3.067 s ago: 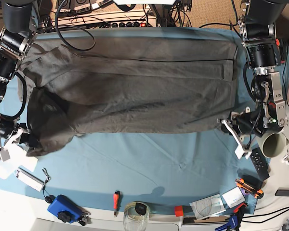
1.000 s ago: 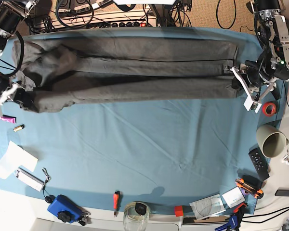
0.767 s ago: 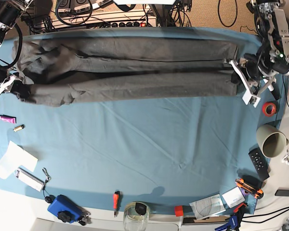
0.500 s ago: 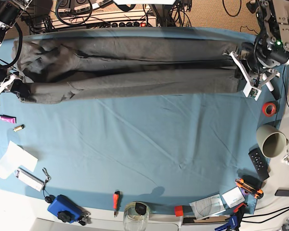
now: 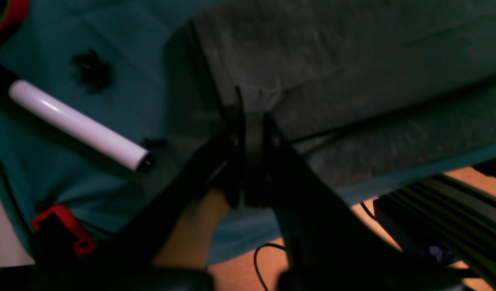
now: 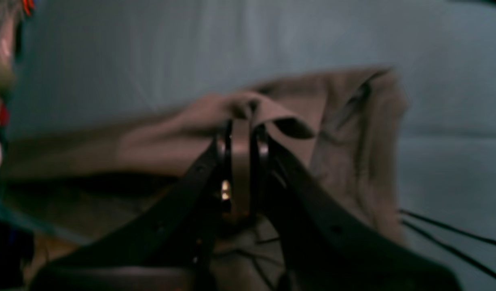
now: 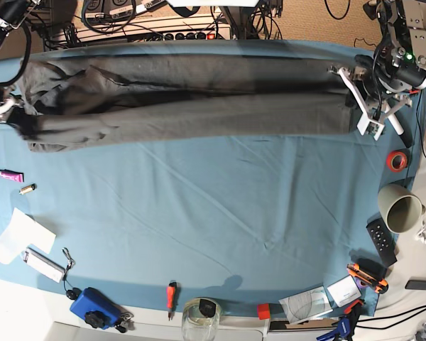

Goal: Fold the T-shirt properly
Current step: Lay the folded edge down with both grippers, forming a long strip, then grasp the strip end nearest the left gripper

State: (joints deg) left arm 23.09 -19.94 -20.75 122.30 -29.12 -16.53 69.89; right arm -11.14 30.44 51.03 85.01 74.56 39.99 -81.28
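The dark olive-grey T-shirt (image 7: 192,99) lies stretched in a long, narrow band across the far part of the blue-teal cloth (image 7: 213,213). At the band's right end, my left gripper (image 7: 349,94) is shut on the shirt's edge. The left wrist view shows its dark fingers (image 5: 235,133) pressed together on the T-shirt (image 5: 332,60). My right gripper (image 7: 13,114) holds the band's left end. In the right wrist view the right gripper (image 6: 241,121) pinches a raised fold of the T-shirt (image 6: 312,113). That view is blurred.
A red tape roll (image 7: 395,160), a grey-green cup (image 7: 402,209) and a remote (image 7: 382,241) sit at the right. A pink item (image 7: 9,175), paper (image 7: 18,238), a blue device (image 7: 96,307), a red screwdriver (image 7: 172,293) and a jar (image 7: 201,316) line the left and near edges.
Both grippers have moved toward the table's far edge, carrying the shirt's near edge with them. The band of fabric now sits farther back and is pulled straighter.
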